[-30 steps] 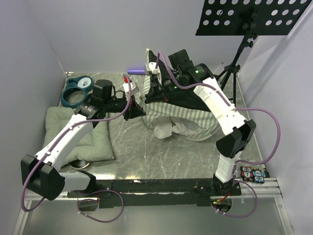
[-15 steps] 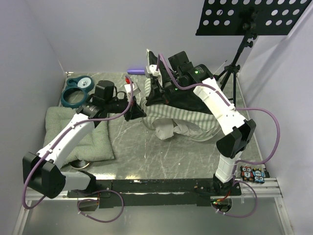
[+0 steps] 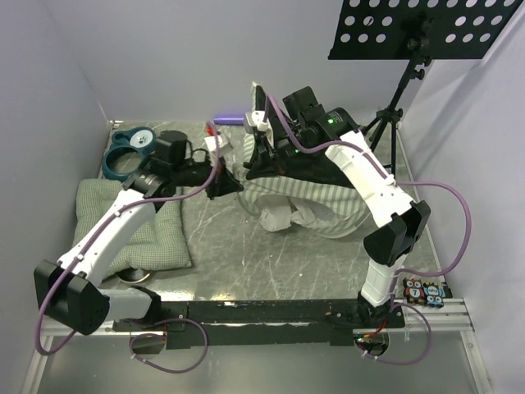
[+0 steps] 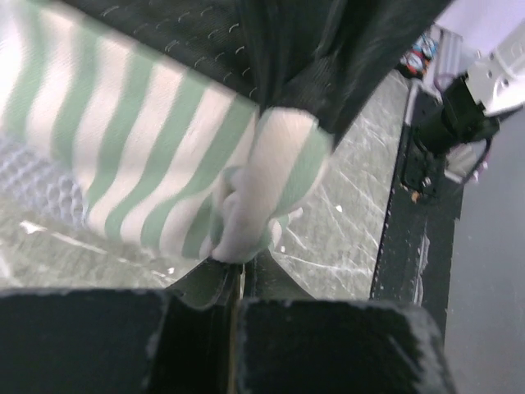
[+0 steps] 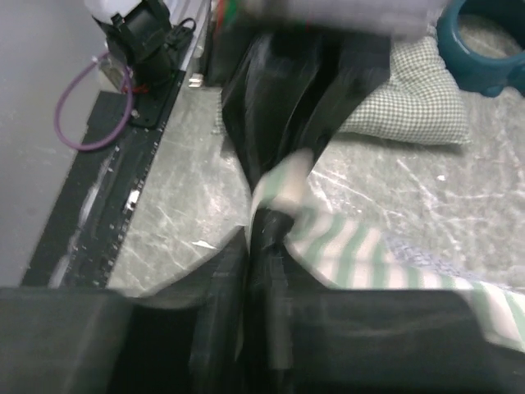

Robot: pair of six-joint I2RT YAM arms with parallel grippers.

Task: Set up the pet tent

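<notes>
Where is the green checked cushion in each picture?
Top external: the cushion lies flat at the far left, about halfway down.
Left wrist: not in it.
Right wrist: the cushion is near the top right corner.
Shared landmark: the striped pet tent shows in all three views.

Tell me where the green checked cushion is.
In the top view the green-checked cushion lies flat at the left of the table, partly under the left arm, a teal ring-shaped object just behind it.

Green-and-white striped pet tent (image 3: 287, 197) with black lining; green-checked cushion (image 3: 123, 226); grey marbled table (image 3: 246, 258).
</notes>
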